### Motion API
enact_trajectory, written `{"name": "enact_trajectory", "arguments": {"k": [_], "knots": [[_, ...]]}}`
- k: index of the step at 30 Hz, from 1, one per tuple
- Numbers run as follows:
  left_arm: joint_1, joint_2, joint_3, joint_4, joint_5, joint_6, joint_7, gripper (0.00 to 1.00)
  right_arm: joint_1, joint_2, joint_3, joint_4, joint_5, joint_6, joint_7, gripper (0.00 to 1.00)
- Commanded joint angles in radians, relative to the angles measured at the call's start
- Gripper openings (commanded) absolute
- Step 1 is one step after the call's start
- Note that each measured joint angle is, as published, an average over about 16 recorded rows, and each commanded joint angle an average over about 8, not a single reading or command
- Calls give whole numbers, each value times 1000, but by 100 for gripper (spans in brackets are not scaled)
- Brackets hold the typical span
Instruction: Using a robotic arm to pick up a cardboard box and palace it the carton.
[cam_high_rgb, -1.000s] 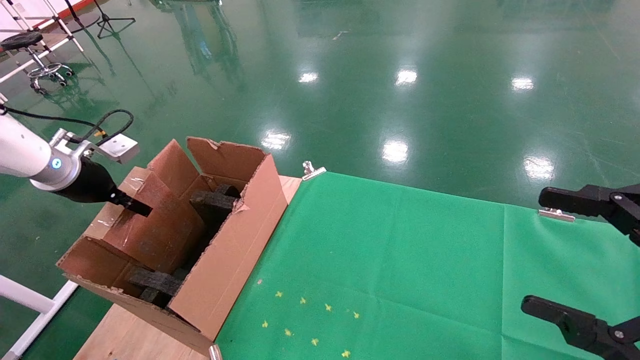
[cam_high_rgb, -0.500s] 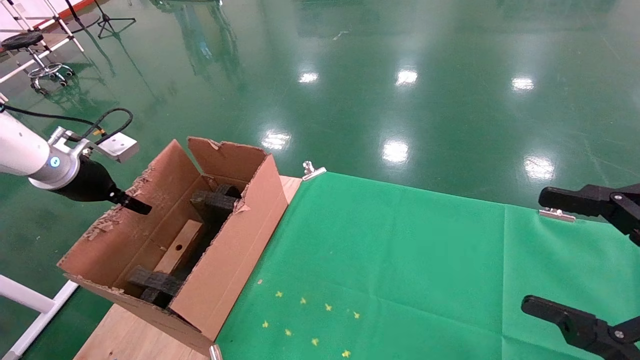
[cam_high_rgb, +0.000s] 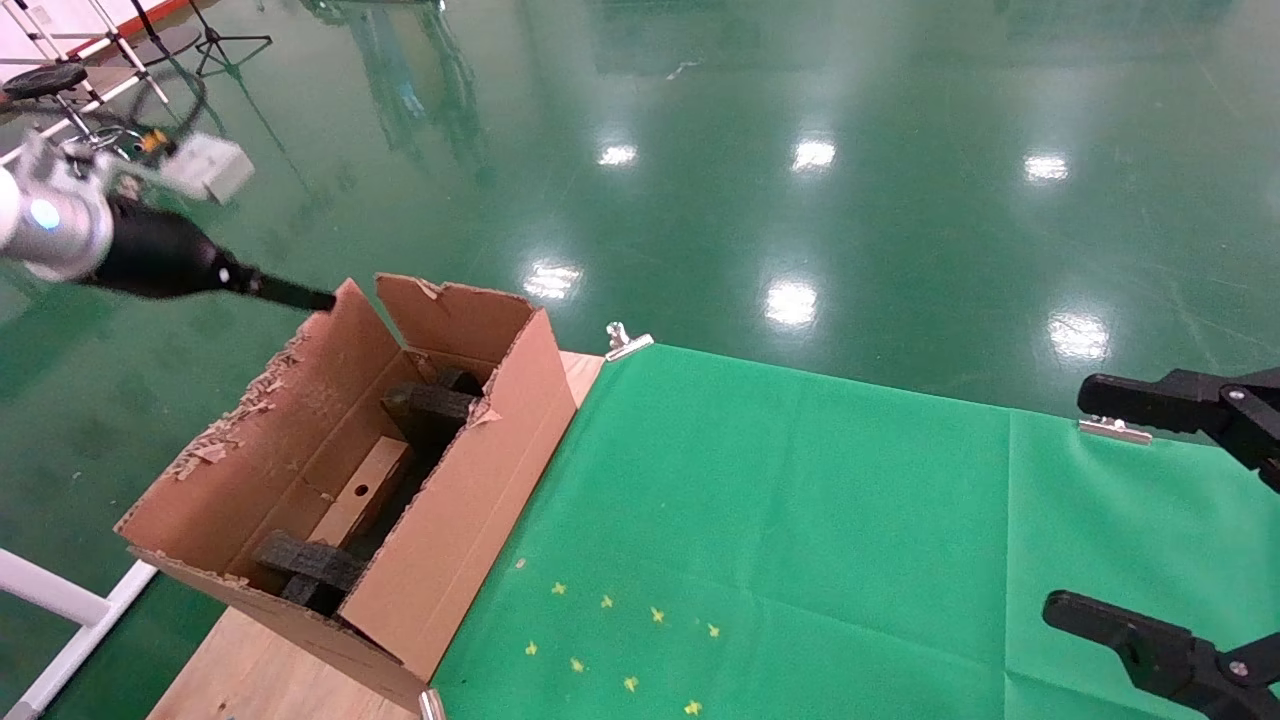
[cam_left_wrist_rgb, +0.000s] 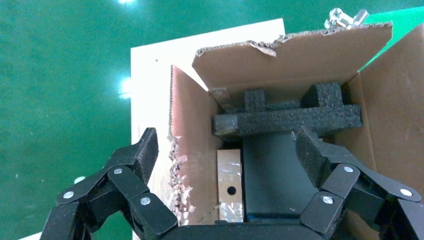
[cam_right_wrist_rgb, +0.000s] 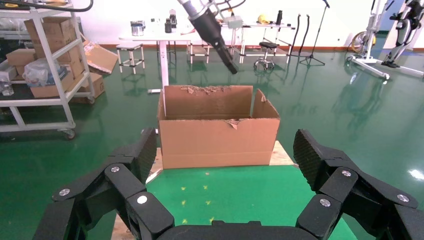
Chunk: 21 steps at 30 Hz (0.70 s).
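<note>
cardboard box (cam_left_wrist_rgb: 230, 186) lies inside the carton (cam_high_rgb: 470, 500) between foam blocks (cam_high_rgb: 310, 565), and the left gripper (cam_left_wrist_rgb: 226, 150), released and empty above its far-left flap, could snag that ragged edge while the right gripper (cam_right_wrist_rgb: 227, 150) hangs open, parked.

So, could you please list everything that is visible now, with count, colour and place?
carton: one, brown, torn flaps, open, on the table's left end.
cardboard box: one, brown, taped, lying inside the carton on its floor.
foam blocks: two visible, black, one at each end inside the carton.
cloth: one, green, covering the table right of the carton.
clips: silver, on the cloth's edges.
stool: one, black, far left on the floor.
left claw: black, open, empty, raised above the carton.
right claw: black, open, empty, parked over the cloth's right side.
</note>
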<state>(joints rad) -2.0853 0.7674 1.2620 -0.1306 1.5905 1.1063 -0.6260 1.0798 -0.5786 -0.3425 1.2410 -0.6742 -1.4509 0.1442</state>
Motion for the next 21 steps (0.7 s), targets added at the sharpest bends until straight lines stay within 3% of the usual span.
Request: {"name": "enact_trajectory", "arguments": {"k": [1,12,21], "knots": [[-17,-7,-5,-10,-6,3,-4,100,0,0,0,0,0,0,0,100],[9,-7,-22,-29,-21,12,5,100,0,0,0,0,0,0,0,100],[129,-26,-140,-167,-124,59,58,100,0,0,0,0,0,0,0,100]]}}
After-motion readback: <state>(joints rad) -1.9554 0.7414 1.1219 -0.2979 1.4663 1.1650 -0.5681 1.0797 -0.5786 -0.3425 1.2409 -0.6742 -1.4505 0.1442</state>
